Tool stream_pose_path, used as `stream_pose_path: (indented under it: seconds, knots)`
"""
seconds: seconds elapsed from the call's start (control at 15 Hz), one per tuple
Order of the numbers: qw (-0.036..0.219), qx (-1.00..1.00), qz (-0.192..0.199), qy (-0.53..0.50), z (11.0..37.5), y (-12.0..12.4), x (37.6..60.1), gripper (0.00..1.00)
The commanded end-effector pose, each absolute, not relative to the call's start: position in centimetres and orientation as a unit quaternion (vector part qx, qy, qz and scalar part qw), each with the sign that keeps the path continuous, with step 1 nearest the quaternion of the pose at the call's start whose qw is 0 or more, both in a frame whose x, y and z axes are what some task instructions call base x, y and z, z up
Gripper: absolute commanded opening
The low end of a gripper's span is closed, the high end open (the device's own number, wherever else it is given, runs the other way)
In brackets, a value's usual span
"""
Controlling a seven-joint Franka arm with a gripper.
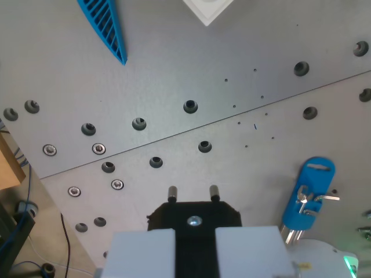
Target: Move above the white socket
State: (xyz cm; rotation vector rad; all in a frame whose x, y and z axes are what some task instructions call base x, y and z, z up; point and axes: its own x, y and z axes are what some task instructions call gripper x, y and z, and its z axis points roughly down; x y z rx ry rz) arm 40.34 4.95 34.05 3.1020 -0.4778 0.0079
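Grey metal surface (174, 69) full of bolt holes, seam running diagonally across it. White socket (207, 8) is just peeking in at the top edge, blue slatted piece (107, 26) upper left, blue hex key holder lower right. The hand (193, 193) hangs at bottom centre, pointing down, two pins sticking out, gripping nothing; can't tell how open it is.

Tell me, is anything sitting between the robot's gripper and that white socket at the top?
Nothing visible does. Between the gripper and the white socket lies only bare metal plate with bolt holes. The blue ribbed part sits off toward the wrist view's left.
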Motion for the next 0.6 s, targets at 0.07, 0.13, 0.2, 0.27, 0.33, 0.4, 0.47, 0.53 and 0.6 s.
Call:
stream_pose_path:
  seconds: [0.07, 0.13, 0.2, 0.27, 0.33, 0.4, 0.47, 0.53, 0.6]
  knots:
    - [0.001, 0.988, 0.003, -0.153, 34.06, 4.95, 40.33, 0.00]
    - [0.001, 0.988, 0.003, -0.153, 34.06, 4.95, 40.33, 0.00]
    - [0.001, 0.988, 0.003, -0.152, 34.06, 4.95, 40.33, 0.00]
    - [0.001, 0.988, 0.003, -0.152, 34.05, 4.94, 40.33, 0.00]
    - [0.001, 0.989, 0.003, -0.151, 34.04, 4.94, 40.34, 0.00]
    - [0.002, 0.989, 0.003, -0.149, 34.01, 4.94, 40.34, 0.00]
    - [0.002, 0.989, 0.003, -0.147, 33.98, 4.93, 40.35, 0.00]
    - [0.002, 0.990, 0.002, -0.144, 33.93, 4.92, 40.37, 0.00]
    - [0.001, 0.990, 0.003, -0.140, 33.85, 4.90, 40.39, 0.00]
